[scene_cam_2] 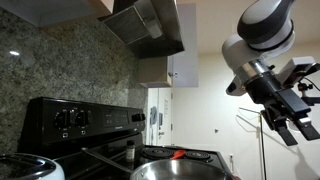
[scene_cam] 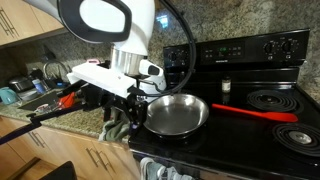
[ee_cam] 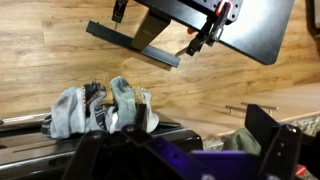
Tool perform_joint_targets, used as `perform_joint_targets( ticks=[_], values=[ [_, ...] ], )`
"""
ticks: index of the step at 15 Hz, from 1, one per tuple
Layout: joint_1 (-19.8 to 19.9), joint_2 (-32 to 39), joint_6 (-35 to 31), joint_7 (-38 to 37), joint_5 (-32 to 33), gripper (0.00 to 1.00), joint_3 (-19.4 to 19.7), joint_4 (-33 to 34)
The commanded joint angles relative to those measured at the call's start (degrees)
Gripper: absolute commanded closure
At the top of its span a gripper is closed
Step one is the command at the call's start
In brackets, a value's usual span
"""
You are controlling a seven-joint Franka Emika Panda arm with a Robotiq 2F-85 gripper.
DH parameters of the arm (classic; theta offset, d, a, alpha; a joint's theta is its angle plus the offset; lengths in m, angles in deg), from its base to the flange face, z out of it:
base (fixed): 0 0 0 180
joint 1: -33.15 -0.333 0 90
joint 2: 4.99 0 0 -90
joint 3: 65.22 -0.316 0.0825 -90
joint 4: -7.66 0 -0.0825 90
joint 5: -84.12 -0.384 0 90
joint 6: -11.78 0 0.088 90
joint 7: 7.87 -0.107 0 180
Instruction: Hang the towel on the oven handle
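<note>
In the wrist view the pale grey-green towel [ee_cam: 100, 108] lies bunched and draped over a long black bar [ee_cam: 22, 125] at the range's front, which looks like the oven handle, with wooden floor behind it. My gripper [ee_cam: 185, 150] is open with nothing between its fingers and stays apart from the towel. In the first exterior view the gripper [scene_cam: 133, 118] [scene_cam_2: 292, 125] hangs over the range's front corner beside the steel pan [scene_cam: 178, 115]. The handle itself is not clear in either exterior view.
A long red spatula lies across the black cooktop [scene_cam: 275, 100]. An olive-green lump [scene_cam: 115, 128] sits on the granite counter [scene_cam: 70, 120] by the range's corner. Clutter fills the sink area [scene_cam: 35, 88]. A black stand [ee_cam: 150, 40] rests on the floor.
</note>
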Motion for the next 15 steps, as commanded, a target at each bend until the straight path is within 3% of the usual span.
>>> perform_joint_targets(
  ticks=[1,8,13,14,15],
  values=[
    [2.0,6.6,8.2,10.5,-0.4,0.0,-0.9,7.2],
    [5.3,15.9,22.7,27.5,1.9,0.0,-2.9,16.4],
    [8.1,19.0,22.8,33.0,-9.2,0.0,-4.6,19.4],
    [7.5,19.5,22.9,29.7,-8.2,0.0,-4.7,20.2],
    [7.7,18.4,20.2,31.1,-7.1,0.0,-4.7,17.3]
  ],
)
